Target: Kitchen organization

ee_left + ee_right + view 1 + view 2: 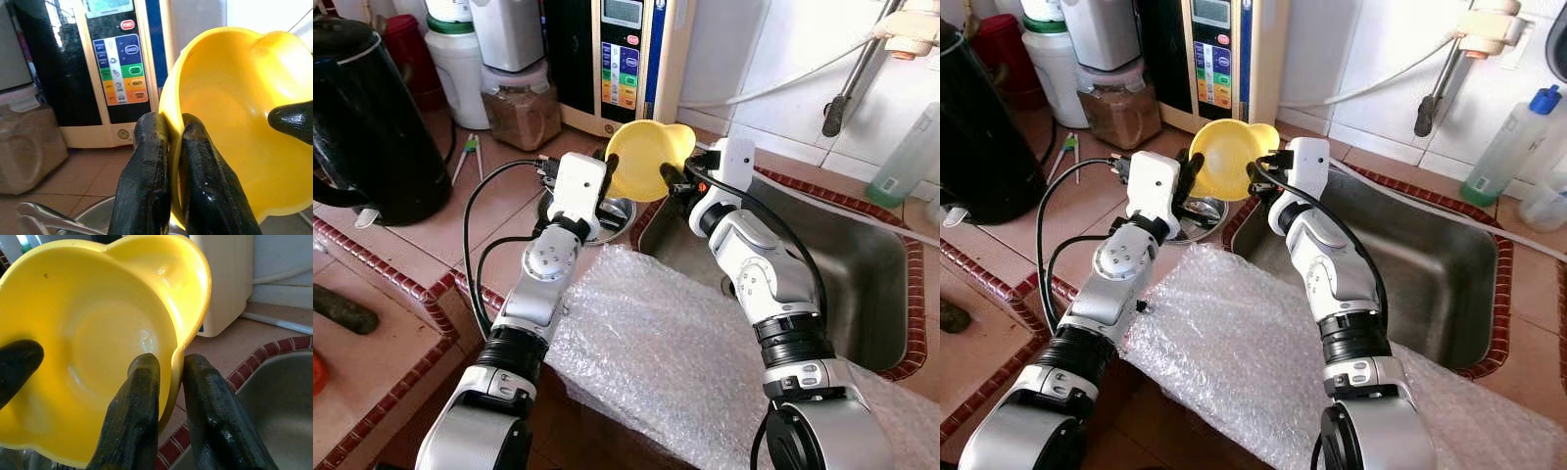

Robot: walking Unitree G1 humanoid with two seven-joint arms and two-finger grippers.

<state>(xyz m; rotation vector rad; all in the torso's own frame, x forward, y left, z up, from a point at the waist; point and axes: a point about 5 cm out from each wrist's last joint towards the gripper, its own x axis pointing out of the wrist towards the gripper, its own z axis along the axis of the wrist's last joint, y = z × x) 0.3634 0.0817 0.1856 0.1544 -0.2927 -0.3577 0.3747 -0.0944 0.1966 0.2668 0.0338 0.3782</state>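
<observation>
Kitchen scene, viewed from the robot's head. Both silver arms reach forward and hold one yellow bowl (pixel 646 157) in the air between them. The left end effector (pixel 168 142) is clenched on the bowl's rim at about 9 o'clock, one black finger inside and one outside. The right end effector (pixel 168 377) is clenched on the opposite rim at about 3 o'clock in the same way. The bowl is tipped so its hollow faces the camera.

It hangs above the tiled worktop (pixel 401 255), over the edge where a small steel bowl (pixel 607 211) sits beside the steel sink (pixel 862 284). From the scene's centre, the sink lies at 3 o'clock. A black kettle (pixel 372 117) stands at 10 o'clock and a water purifier (pixel 617 59) with coloured buttons at 12 o'clock. A sheet of bubble wrap (pixel 666 343) covers the near edge at 6 o'clock.

Judged from this, the bowl is lifted but not yet placed; setting it down remains.
</observation>
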